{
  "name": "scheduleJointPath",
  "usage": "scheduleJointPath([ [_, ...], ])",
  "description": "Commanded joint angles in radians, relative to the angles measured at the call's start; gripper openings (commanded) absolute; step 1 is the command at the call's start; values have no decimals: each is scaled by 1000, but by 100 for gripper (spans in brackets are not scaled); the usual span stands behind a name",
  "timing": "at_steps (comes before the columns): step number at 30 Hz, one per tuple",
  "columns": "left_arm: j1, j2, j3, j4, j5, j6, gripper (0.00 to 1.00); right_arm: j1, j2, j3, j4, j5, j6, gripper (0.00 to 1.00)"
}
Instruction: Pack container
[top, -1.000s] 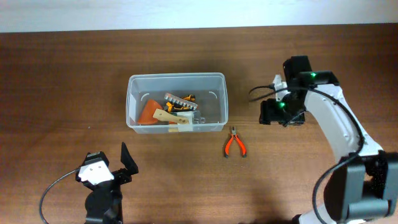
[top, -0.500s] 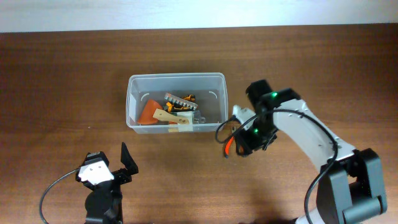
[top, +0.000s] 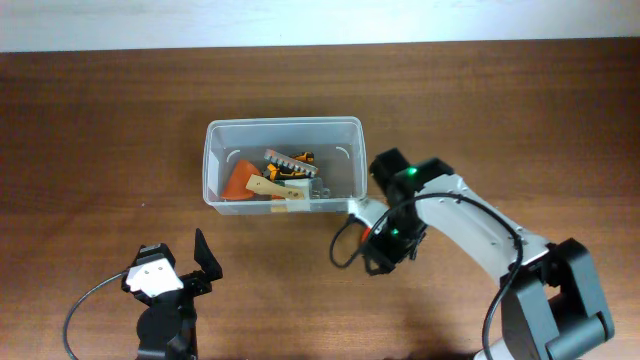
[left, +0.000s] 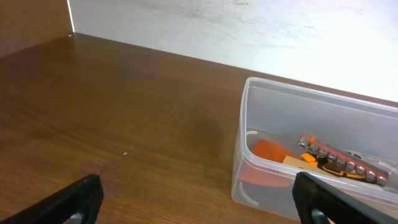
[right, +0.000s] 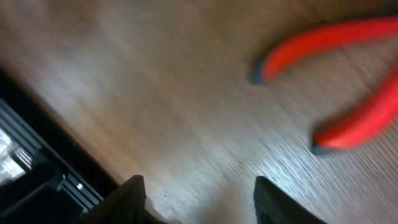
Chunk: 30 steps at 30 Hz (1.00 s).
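With the container set near the middle of the surface, the released right pincer is best centred across both handles of the red pliers before closing, while the left pincer is held spread near the front edge.

The brown wood-grain worktop is filling almost the whole overhead view, and a pale wall is running along its far edge. A pair of red-handled pliers is lying flat on the wood, its two handles spreading apart in the blurred right wrist view; from overhead it is mostly hidden. Inside the container an orange flat piece is resting at the left. A pale wooden-handled tool is lying just beside it, and an orange-and-black strip of silvery bits is lying behind them.
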<state>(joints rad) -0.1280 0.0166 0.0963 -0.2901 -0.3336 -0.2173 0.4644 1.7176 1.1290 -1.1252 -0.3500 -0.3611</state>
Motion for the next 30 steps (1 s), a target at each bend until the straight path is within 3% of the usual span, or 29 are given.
scheduleJointPath([
  [1, -3, -5, -3, -2, -3, 9, 99, 85, -13, -7, 14, -1, -99, 57],
  [8, -3, -5, -3, -2, -3, 9, 99, 143, -9, -33, 160, 48, -213, 56],
  [12, -3, -5, -3, -2, -3, 9, 99, 144, -6, -33, 240, 48, -286, 44],
  [20, -3, -5, -3, -2, -3, 9, 99, 145, 91, -33, 245, 44, -290, 30],
  [30, -3, -5, -3, -2, -3, 9, 99, 138, 182, -33, 266, 45, -283, 23],
])
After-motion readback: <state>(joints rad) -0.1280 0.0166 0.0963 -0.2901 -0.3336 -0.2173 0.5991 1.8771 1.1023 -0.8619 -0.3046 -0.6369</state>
